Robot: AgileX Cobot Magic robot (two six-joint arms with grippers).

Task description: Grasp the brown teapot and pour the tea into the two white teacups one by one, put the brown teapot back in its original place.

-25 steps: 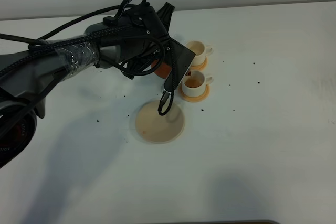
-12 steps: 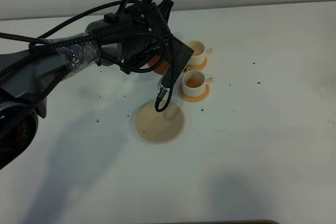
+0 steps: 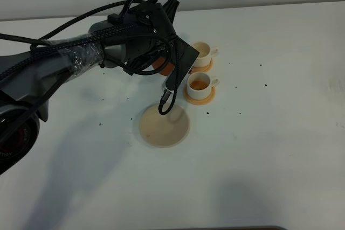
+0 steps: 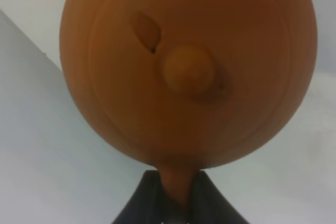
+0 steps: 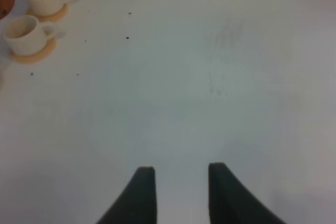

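The brown teapot (image 4: 184, 66) fills the left wrist view, lid knob toward the camera. My left gripper (image 4: 176, 203) is shut on its handle. From above, only a sliver of the teapot (image 3: 163, 68) shows under the left arm, held off the table just left of the two white teacups. The near teacup (image 3: 199, 83) holds brown tea, and the far teacup (image 3: 202, 51) stands behind it. Each sits on a small orange coaster. The large tan saucer (image 3: 164, 127), the original place, lies bare in front of the pot. My right gripper (image 5: 181, 192) is open over bare table, far from the cups (image 5: 23, 34).
Cables from the left arm (image 3: 81, 60) loop down over the saucer's far edge. Small dark specks dot the white table (image 3: 269, 133). The right arm does not show in the high view.
The left arm has risen very slightly with the teapot, the near cup still in view. Over the last half second it has hardly moved. The right gripper's earlier state is not shown.
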